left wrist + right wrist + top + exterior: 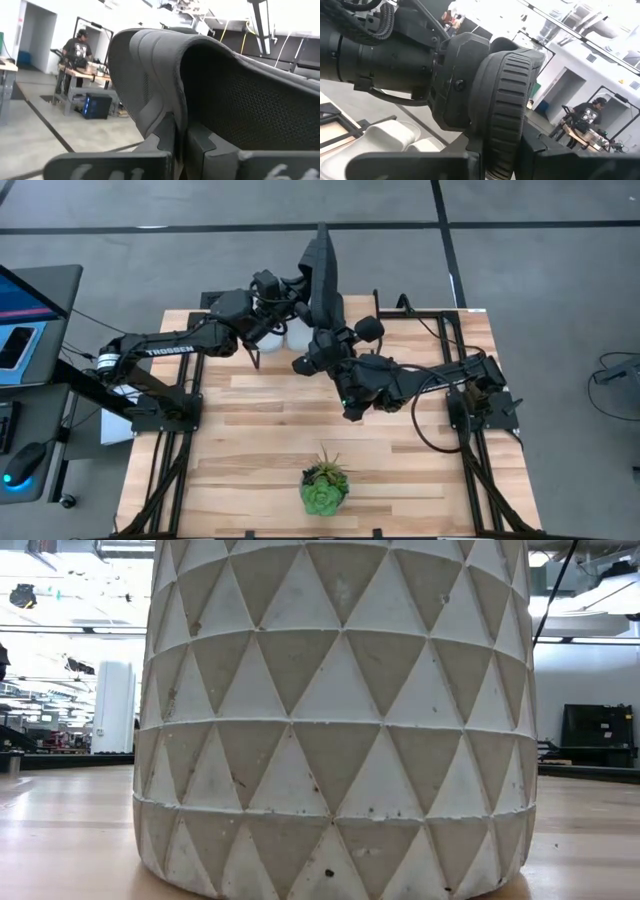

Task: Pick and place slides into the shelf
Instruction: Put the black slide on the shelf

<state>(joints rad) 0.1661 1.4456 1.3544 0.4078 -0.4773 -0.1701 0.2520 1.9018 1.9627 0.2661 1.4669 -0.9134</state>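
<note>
High view: both arms meet near the upper middle of the frame, over the far part of the wooden table (260,430). The left gripper (300,285) reaches in from the left and the right gripper (318,340) comes up from the right; between them a black slide (324,275) stands on end, its length pointing toward the top edge of the frame. Just below and left of it, two grey slides (285,337) lie side by side on the table, partly covered by the left arm. A potted plant (325,485) sits at the lower middle of the frame, well apart from the arms. The shelf cannot be made out in this view.

Left wrist view: the left gripper's fingers (160,137) are pressed together on the strap edge of the black slide (225,85), which fills most of the picture. A person (75,60) stands at a bench in the upper left background.

Right wrist view: the right gripper's fingers (540,147) are clamped on the ribbed sole edge of the black slide (507,110); the left arm's wrist crosses the upper left, and the grey slides (395,137) show at the lower left.

Low view: the plant's pot (340,710), patterned in triangles, fills the frame and hides the arms.
</note>
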